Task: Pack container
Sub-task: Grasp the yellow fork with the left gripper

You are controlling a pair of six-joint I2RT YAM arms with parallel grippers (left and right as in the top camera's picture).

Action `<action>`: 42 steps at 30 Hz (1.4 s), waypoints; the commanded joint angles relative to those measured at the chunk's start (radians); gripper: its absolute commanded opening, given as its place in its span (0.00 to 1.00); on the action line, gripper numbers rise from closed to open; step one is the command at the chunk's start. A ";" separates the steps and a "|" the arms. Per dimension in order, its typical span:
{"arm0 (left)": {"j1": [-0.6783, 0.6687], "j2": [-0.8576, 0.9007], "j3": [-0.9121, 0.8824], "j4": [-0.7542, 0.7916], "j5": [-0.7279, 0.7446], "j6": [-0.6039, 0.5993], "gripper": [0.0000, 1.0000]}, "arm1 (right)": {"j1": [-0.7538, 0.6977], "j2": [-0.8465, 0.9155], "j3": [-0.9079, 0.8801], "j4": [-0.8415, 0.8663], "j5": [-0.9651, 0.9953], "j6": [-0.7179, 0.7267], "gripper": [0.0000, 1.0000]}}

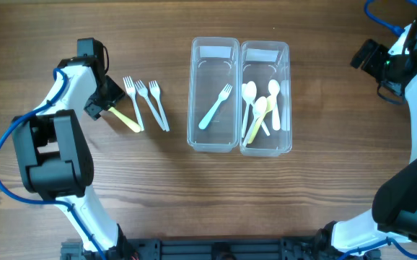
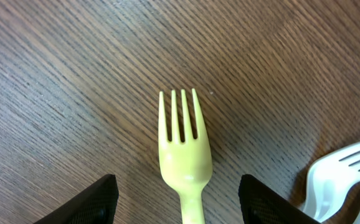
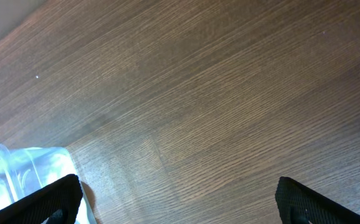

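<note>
A yellow fork [image 2: 183, 143] lies flat on the wood table, tines pointing away from my left gripper [image 2: 179, 186]. That gripper is open, with one finger on each side of the fork's handle and not touching it. Overhead, the left gripper [image 1: 100, 103] is at the table's left and the yellow fork [image 1: 127, 120] reaches out from it. Three white forks [image 1: 151, 105] lie just to its right. Two clear containers stand in the middle: the left one [image 1: 213, 47] holds a light blue fork [image 1: 216, 106], the right one [image 1: 265, 49] holds several spoons [image 1: 260, 108]. My right gripper [image 3: 179, 190] is open and empty.
The right gripper [image 1: 365, 56] hovers over bare wood at the far right, beyond the containers. A corner of the right container [image 3: 24, 168] shows at the lower left of the right wrist view. A white fork's tines [image 2: 348, 171] lie to the right of the yellow fork.
</note>
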 commanded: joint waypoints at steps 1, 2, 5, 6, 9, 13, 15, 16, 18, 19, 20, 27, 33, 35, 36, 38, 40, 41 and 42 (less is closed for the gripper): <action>0.002 0.007 -0.005 0.007 0.009 0.052 0.64 | 0.005 0.006 0.008 -0.004 -0.008 0.000 0.99; 0.002 0.007 -0.005 0.007 0.009 0.052 0.62 | 0.005 0.006 0.008 -0.005 -0.008 0.000 1.00; 0.002 0.007 -0.006 0.006 0.009 0.023 0.57 | 0.005 0.006 0.008 -0.008 -0.008 0.000 0.99; 0.002 0.007 -0.006 0.005 0.009 -0.010 0.57 | 0.005 0.006 0.008 -0.008 -0.008 0.000 1.00; 0.002 0.007 -0.006 0.002 0.008 -0.066 0.58 | 0.005 0.006 0.008 -0.008 -0.008 0.000 1.00; 0.002 0.012 -0.010 -0.005 0.002 -0.135 0.56 | 0.005 0.006 0.008 -0.009 -0.008 0.000 1.00; 0.002 0.018 -0.024 -0.005 0.000 -0.164 0.54 | 0.005 0.006 0.008 -0.009 -0.008 0.000 0.99; 0.002 0.025 -0.036 -0.001 0.001 -0.171 0.54 | 0.005 0.006 0.008 -0.008 -0.008 0.000 0.99; 0.002 0.038 -0.051 -0.001 0.002 -0.182 0.52 | 0.005 0.006 0.008 -0.009 -0.008 0.000 1.00; 0.002 0.040 -0.053 -0.002 0.002 -0.181 0.51 | 0.005 0.006 0.008 -0.009 -0.008 0.000 0.99; 0.002 0.040 -0.053 -0.001 0.001 -0.182 0.50 | 0.005 0.006 0.008 -0.009 -0.008 0.000 0.99; 0.002 0.040 -0.053 0.027 0.006 -0.189 0.38 | 0.005 0.006 0.008 -0.009 -0.008 0.000 1.00; 0.002 0.040 -0.052 0.066 0.053 -0.188 0.30 | 0.005 0.006 0.008 -0.008 -0.008 0.000 0.99; 0.002 0.039 -0.049 0.066 0.055 -0.187 0.26 | 0.005 0.006 0.008 -0.008 -0.008 0.001 1.00; 0.002 0.034 -0.048 0.065 0.056 -0.186 0.25 | 0.005 0.006 0.008 -0.008 -0.008 0.000 0.99; 0.002 0.015 -0.048 0.066 0.062 -0.181 0.24 | 0.005 0.006 0.008 -0.008 -0.008 0.000 1.00; 0.002 -0.016 -0.048 0.067 0.062 -0.171 0.24 | 0.005 0.006 0.008 -0.008 -0.008 0.001 0.99; 0.002 -0.032 -0.048 0.067 0.062 -0.157 0.24 | 0.005 0.006 0.008 -0.008 -0.008 0.000 1.00; 0.002 -0.058 -0.048 0.066 0.061 -0.154 0.24 | 0.005 0.006 0.008 -0.007 -0.008 0.000 0.99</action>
